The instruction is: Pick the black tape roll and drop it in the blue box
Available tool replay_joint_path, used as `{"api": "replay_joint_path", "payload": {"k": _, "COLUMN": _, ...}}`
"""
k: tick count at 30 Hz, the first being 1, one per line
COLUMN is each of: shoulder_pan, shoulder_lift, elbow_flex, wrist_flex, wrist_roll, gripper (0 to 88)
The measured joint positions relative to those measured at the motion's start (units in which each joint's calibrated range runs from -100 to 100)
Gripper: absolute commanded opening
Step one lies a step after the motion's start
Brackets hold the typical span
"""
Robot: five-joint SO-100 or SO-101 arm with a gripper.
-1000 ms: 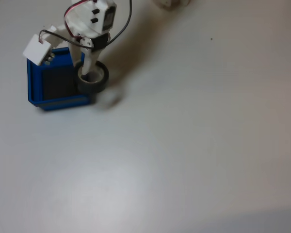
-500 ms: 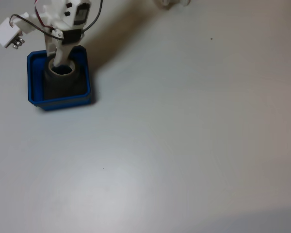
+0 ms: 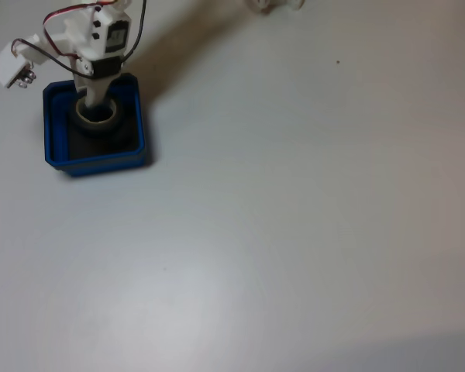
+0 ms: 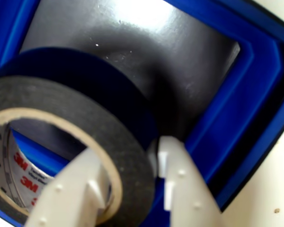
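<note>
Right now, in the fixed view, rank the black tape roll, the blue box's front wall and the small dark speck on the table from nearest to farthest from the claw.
1. The black tape roll: pinched by the claw, inside the box.
2. The blue box's front wall: just below the claw in the picture.
3. The dark speck: far off to the right on the table.
</note>
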Motion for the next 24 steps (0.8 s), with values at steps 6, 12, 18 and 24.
{"api": "replay_joint_path", "payload": {"k": 6, "shoulder_pan": 0.0, "shoulder_lift": 1.27, "elbow_flex": 0.0, "wrist_flex": -0.66, "wrist_roll": 0.0, "gripper": 1.1}}
{"api": "replay_joint_path", "payload": {"k": 12, "shoulder_pan": 0.0, "shoulder_lift": 1.27, "elbow_flex": 0.0, "wrist_flex": -3.28, "wrist_roll": 0.0, "gripper": 1.1}}
{"api": "replay_joint_path", "payload": {"k": 18, "shoulder_pan": 0.0, "shoulder_lift": 3.22, "elbow_flex": -0.09, "wrist_flex": -3.45, "wrist_roll": 0.0, "gripper": 1.1}}
{"api": "replay_joint_path", "payload": {"k": 24, "shoulder_pan": 0.0, "shoulder_lift": 5.93, "elbow_flex": -0.09, "wrist_flex": -3.61, "wrist_roll": 0.0, "gripper": 1.1}}
